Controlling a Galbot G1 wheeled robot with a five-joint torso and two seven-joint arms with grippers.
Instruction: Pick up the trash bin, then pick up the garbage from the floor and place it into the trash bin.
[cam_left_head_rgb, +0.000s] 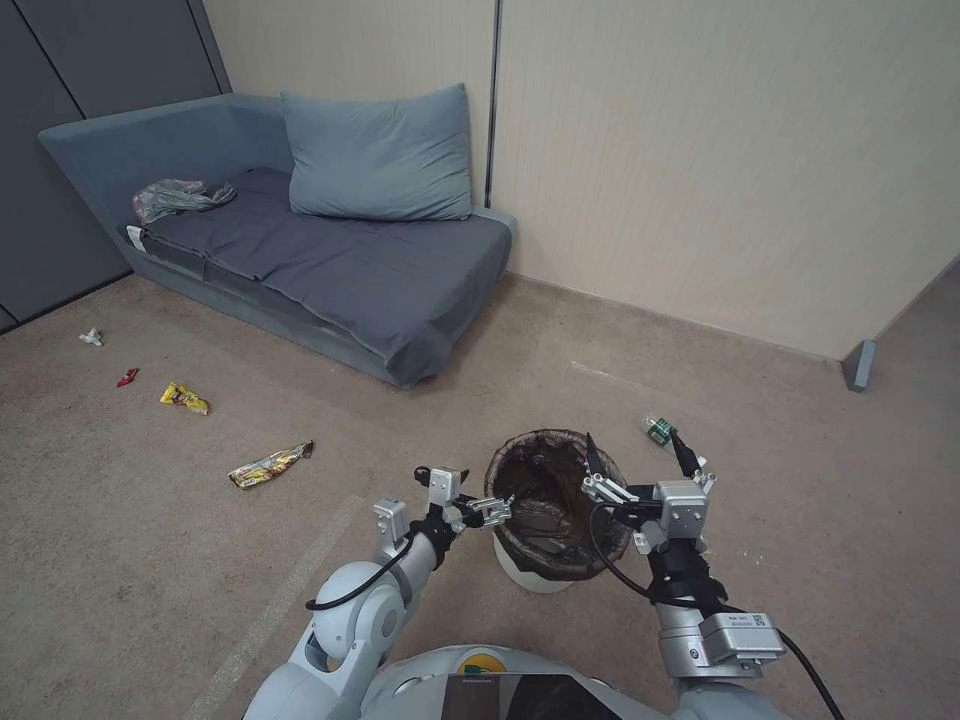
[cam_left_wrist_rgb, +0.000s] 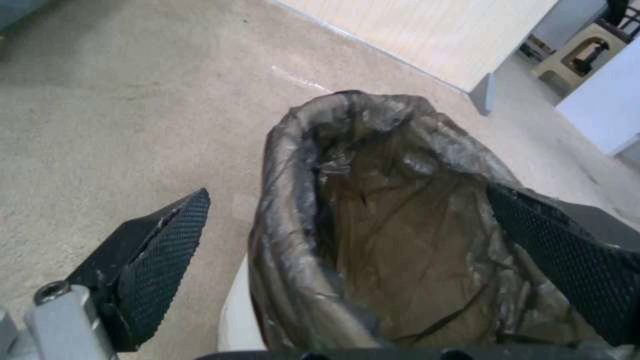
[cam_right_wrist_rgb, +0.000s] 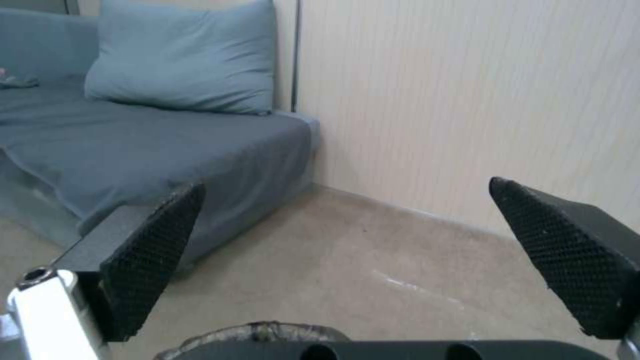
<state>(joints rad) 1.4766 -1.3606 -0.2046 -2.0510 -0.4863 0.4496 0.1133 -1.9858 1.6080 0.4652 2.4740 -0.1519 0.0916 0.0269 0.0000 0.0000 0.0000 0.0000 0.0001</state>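
The trash bin (cam_left_head_rgb: 550, 500), a white bucket lined with a brown bag, stands on the carpet just in front of me. My left gripper (cam_left_head_rgb: 490, 508) is open at the bin's left rim. In the left wrist view, the left gripper (cam_left_wrist_rgb: 347, 190) has one finger (cam_left_wrist_rgb: 160, 250) outside the bagged rim (cam_left_wrist_rgb: 293, 210) and the other inside. My right gripper (cam_left_head_rgb: 638, 455) hovers open above the bin's right side and holds nothing. The garbage lies to the left: two yellow wrappers (cam_left_head_rgb: 270, 465) (cam_left_head_rgb: 185, 398), a red scrap (cam_left_head_rgb: 127, 377) and a white scrap (cam_left_head_rgb: 91, 337).
A blue-grey sofa (cam_left_head_rgb: 330, 260) with a pillow (cam_left_head_rgb: 380, 155) and a thin grey plastic bag (cam_left_head_rgb: 180, 197) stands at the back left against the wall. A small green-and-white item (cam_left_head_rgb: 658, 430) lies beyond the right gripper. Open carpet surrounds the bin.
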